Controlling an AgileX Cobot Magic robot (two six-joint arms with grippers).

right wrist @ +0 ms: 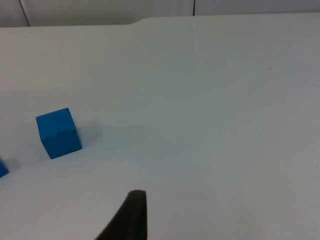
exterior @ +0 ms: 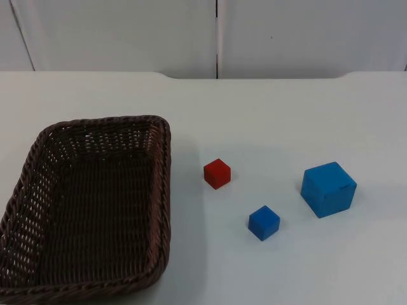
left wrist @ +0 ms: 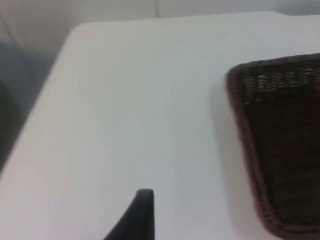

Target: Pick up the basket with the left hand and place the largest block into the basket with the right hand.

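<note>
1. The dark brown woven wicker basket [exterior: 89, 210] is sitting empty on the white surface [exterior: 273, 121], not yet lifted.
2. The large blue cube [exterior: 328, 189], the biggest block, is lying well right of the basket, beyond the small red cube [exterior: 217, 173] and small blue cube [exterior: 264, 222].
3. The left gripper [left wrist: 142, 215] is hovering beside the basket; the right gripper [right wrist: 132, 215] is hovering near the large blue cube. Whether either is open or closed cannot be told.

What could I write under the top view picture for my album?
An empty basket waits beside a red block, a small blue block and a big blue block.
</note>
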